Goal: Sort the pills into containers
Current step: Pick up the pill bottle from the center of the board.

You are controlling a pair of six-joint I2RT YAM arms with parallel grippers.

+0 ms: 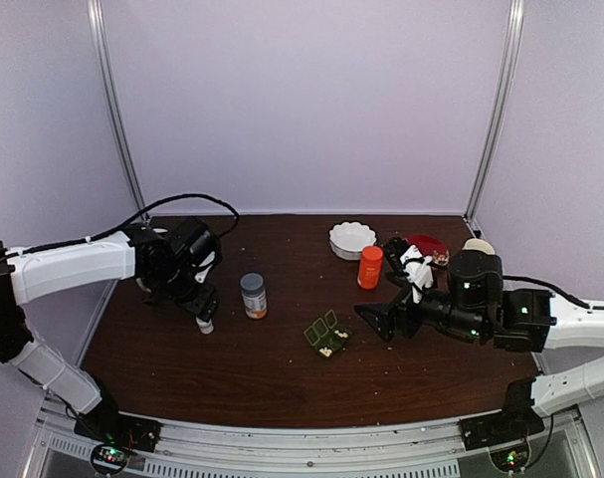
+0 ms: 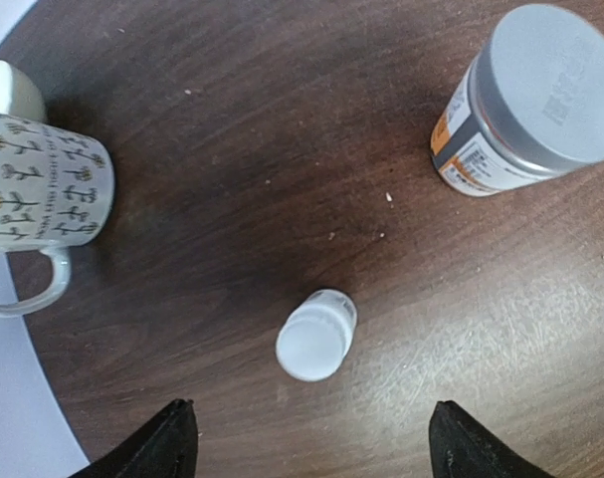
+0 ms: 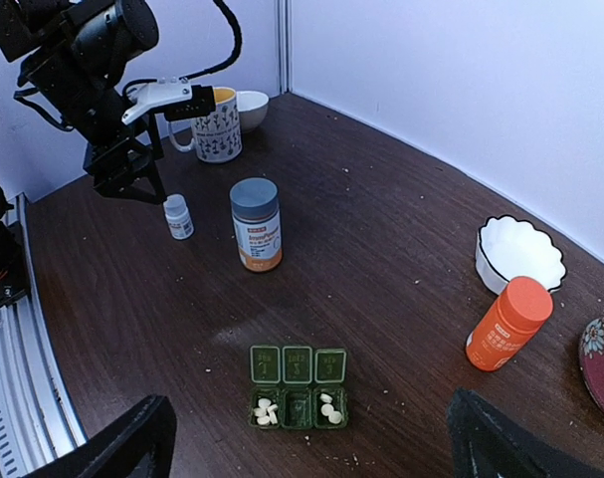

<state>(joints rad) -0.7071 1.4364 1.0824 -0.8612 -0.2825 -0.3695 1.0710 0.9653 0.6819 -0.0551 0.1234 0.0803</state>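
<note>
1. Left gripper (image 2: 311,443) is hovering over a white bottle (image 2: 316,336) near the tabletop's left edge, jaws standing wide, gripping nothing.
2. Right gripper (image 3: 316,450) is gaping wide, empty, facing the green box (image 3: 298,386) mid-tabletop.
3. Pills (image 3: 265,409) are lying in its end cells (image 3: 265,393).

**No Print Could Be Read**

The grey-capped bottle (image 2: 528,105) carried a white and orange label (image 2: 471,161) with small dark print, too fine to make out in any view. Faint raised marks stood on its cap (image 2: 565,90), also unreadable. The lids (image 3: 298,364) of the green pill box (image 3: 298,408) bore pale marks, too small to tell.
</note>
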